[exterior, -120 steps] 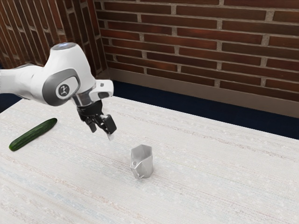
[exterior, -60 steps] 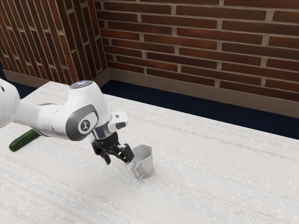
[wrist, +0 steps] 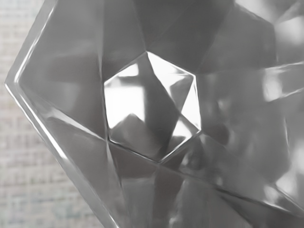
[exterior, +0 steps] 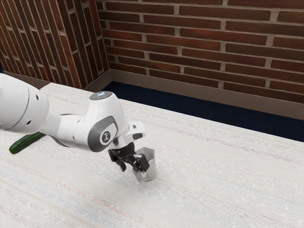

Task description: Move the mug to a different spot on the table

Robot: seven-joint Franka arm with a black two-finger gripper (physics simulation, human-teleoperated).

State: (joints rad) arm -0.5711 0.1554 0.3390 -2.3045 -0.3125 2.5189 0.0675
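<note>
**Status.** The mug [exterior: 148, 166] stands upright on the tabletop [exterior: 228, 185], near the middle of the exterior view and well apart from the cucumber [exterior: 21, 143], which lies at the exterior view's left edge. The mug is not yet lifted; its base rests on the tabletop.

**Tool position.** The arm [exterior: 85, 130] reaches in low from the exterior view's left. The tool [exterior: 134, 166] sits at the rim of the mug, on the side facing the arm. The tool appears spread, with one jaw outside the wall and the other at or just inside the rim, and it does not appear to be pinching anything. Contact with the wall is too small to confirm.

**Reason for this placement.** The mug has faceted, thin walls and an open top. Straddling one wall from above gives two flat surfaces to press against, which is likely steadier than spanning the whole body. In the wrist view, the camera looks straight down into the mug [wrist: 152, 114], onto its six-sided floor, with a strip of tabletop [wrist: 19, 166] beside it. This indicates the hand is aligned vertically over the opening.

**Step in hand.** Approach is complete; closing on the wall comes next, then lift and transfer.

**Caution.** An off-centre wall grip may tip the mug during the lift.
</note>
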